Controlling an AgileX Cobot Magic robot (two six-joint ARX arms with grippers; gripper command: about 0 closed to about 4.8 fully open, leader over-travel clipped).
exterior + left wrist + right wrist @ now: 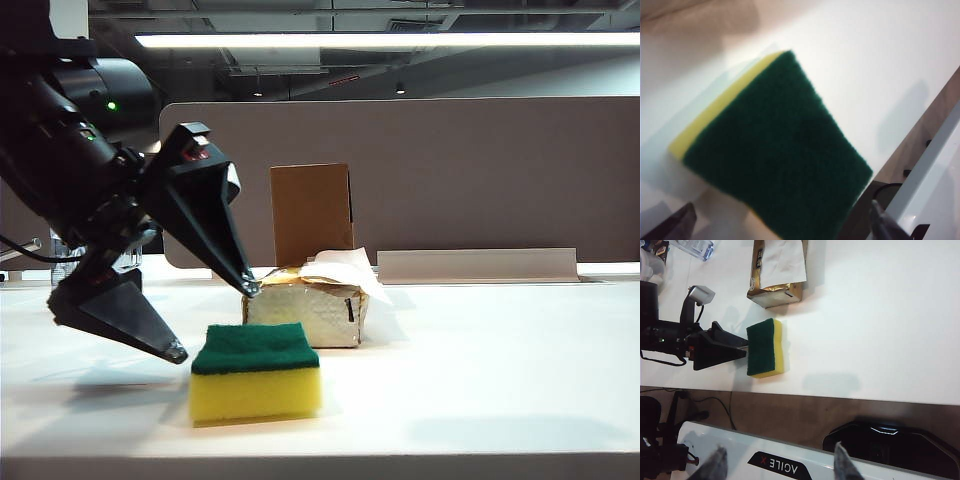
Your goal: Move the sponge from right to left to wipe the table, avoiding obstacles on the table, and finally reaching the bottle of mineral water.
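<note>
The sponge (255, 370), yellow foam under a dark green layer, lies flat on the white table (480, 380) near its front edge. My left gripper (214, 322) is open, tilted down just left of the sponge, one fingertip above its top and one beside it, apart from it. In the left wrist view the sponge (775, 160) fills the space ahead of the open left gripper (782, 220). Behind the sponge sit the tissue pack (310, 312) and the upright cardboard box (312, 212). A clear bottle (696, 247) shows partly at the far left. My right gripper (780, 462) hangs open and empty off the table.
A grey partition (450, 170) closes the back, with a low grey rail (478, 265) at its foot on the right. The table's front edge (840, 402) runs close to the sponge. The robot's white base (785, 465) lies below my right gripper.
</note>
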